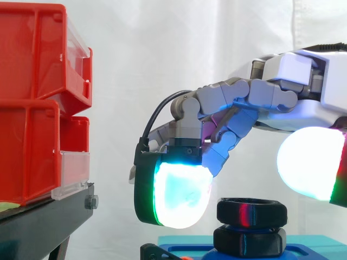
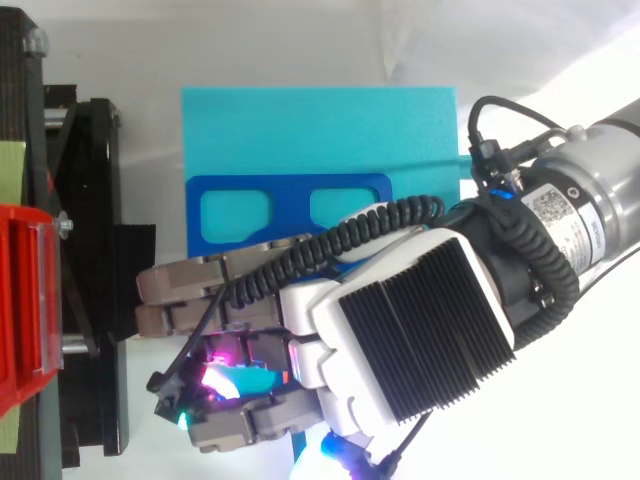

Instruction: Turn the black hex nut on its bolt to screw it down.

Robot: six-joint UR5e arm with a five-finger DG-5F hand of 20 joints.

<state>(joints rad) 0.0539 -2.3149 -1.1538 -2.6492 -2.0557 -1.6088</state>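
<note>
1. At the hand (image 1: 282, 92): grey jointed links bent downward, spread wide above the black hex nut (image 1: 252, 211), gripping nothing; seen from above, a black ribbed back plate.
2. Left of the nut, a thick rounded fingertip pad (image 1: 181, 189) glowing white-cyan, parted from it by a sliver of curtain.
3. Up and right of the nut, the thumb pad (image 1: 312, 162), smooth and white, cut off at the frame edge; contact with the nut hard to judge.
4. The nut itself: a glossy six-sided ring lying level, axis upright, red and green glints on its side.
5. Directly beneath the nut, a second black hex piece (image 1: 249, 241); thread between them too dark to make out.
6. Under both, a teal block (image 2: 320, 130) carrying a darker blue plate (image 2: 290, 185) with two rounded cutouts.
7. Far left of the nut, stacked red plastic bins (image 1: 32, 108) with clear front lips, on a black stand (image 1: 49, 214), cropped.
</note>
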